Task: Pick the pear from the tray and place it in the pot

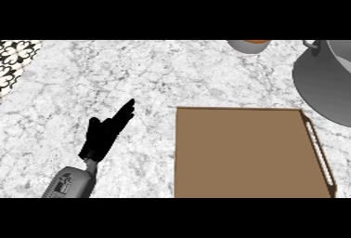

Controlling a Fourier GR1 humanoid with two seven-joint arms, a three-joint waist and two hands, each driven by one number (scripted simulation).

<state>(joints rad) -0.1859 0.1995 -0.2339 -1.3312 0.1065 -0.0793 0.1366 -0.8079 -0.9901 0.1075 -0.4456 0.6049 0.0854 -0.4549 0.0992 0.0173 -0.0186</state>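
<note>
Head view: the brown tray (247, 153) lies on the marbled counter (137, 74), and every part of its floor that shows is bare — no pear can be seen on it or anywhere else in view. The tray's near edge runs out of the picture at the bottom, so if the pear is on the tray, it lies in that unseen strip; I cannot tell.

The left robot hand (104, 135) is held above the counter well to the left of the tray, fingers straight and relaxed, pointing up and toward the tray's far left corner, holding nothing. The right robot hand does not show at all.

The grey pot (329, 83) stands beyond the tray's far right corner, partly cut off by the picture's edge, its handle (313, 45) toward the top. A small bowl (248, 45) sits farther back, left of the pot.

My judgement: the pot lies across the tray from the left robot hand, so the right arm would be the nearer one for the drop — and the pear must first be found.
</note>
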